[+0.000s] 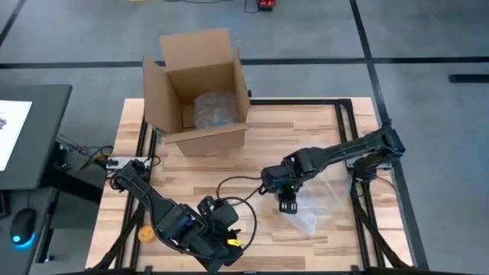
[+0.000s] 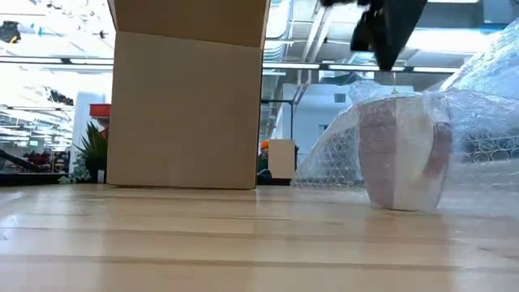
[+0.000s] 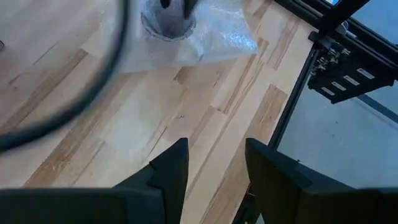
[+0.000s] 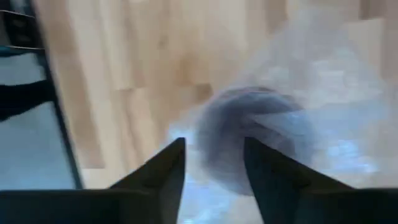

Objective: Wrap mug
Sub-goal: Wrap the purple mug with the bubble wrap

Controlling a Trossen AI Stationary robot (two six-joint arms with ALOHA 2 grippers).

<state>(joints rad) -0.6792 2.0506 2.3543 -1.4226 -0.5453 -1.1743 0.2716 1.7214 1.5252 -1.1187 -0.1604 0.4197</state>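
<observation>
A pale mug (image 2: 401,154) stands upright on its base on a sheet of clear bubble wrap (image 1: 321,202) at the table's right. Part of the wrap rises behind and around the mug (image 2: 486,105). My right gripper (image 4: 214,168) hangs open just above the mug's mouth (image 4: 249,137), pointing down and clear of the rim in the low view (image 2: 385,36). My left gripper (image 3: 217,168) is open over bare wood near the table's front edge (image 1: 216,216), left of the mug (image 3: 168,18).
An open cardboard box (image 1: 200,92) stands at the far left with a bubble-wrapped bundle (image 1: 218,109) inside. A black cable (image 1: 237,183) loops across the middle of the table. Black frame rails (image 1: 359,191) run along the table's sides. Bare wood lies between box and mug.
</observation>
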